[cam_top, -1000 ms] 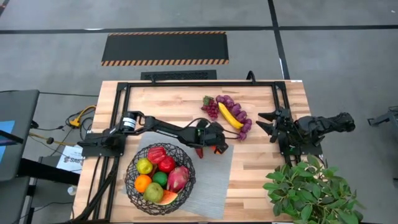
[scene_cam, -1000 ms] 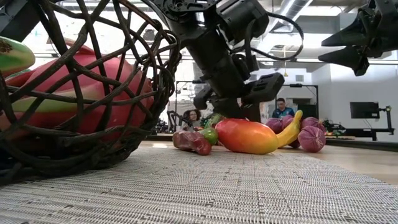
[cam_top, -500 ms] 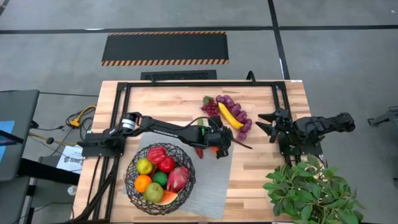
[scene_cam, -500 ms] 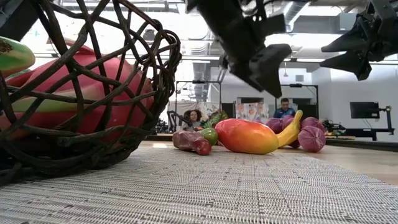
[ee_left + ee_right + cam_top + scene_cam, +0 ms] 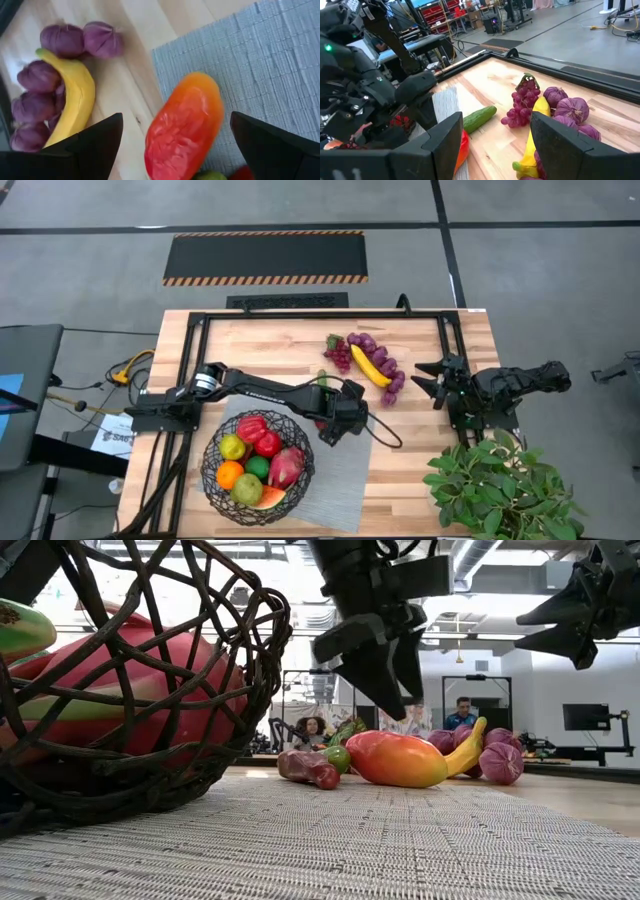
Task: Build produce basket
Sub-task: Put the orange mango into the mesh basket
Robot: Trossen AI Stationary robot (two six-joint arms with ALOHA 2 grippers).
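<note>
Basket (image 5: 258,467): round, dark woven wire, standing on the grey mat (image 5: 345,480) at the near left of the tabletop (image 5: 420,455). Contents seen from above: a red pepper (image 5: 251,427), a red apple (image 5: 268,444), a green apple (image 5: 233,447), a lime (image 5: 258,467), an orange (image 5: 229,474), a pink dragon fruit (image 5: 286,466), a second green fruit (image 5: 247,490) and a watermelon slice (image 5: 268,499) at the near rim. The basket is filled close to its rim. In the low view the dragon fruit presses against the mesh wall.

Produce outside the basket: a red-orange mango (image 5: 184,127) lies on the far edge of the mat, partly over the bare wood. A banana (image 5: 369,365), purple onions (image 5: 390,381) and a grape bunch (image 5: 339,354) lie grouped on the far middle of the tabletop, the banana touching the onions. A cucumber (image 5: 479,118) lies beside them.

Left claw (image 5: 335,423): raised above the mango, just right of the basket, fingers spread wide, holding nothing.

Right claw (image 5: 432,381): raised at the right side of the tabletop, near the onions, fingers spread apart, empty.

A leafy plant (image 5: 500,485) stands at the near right corner.
</note>
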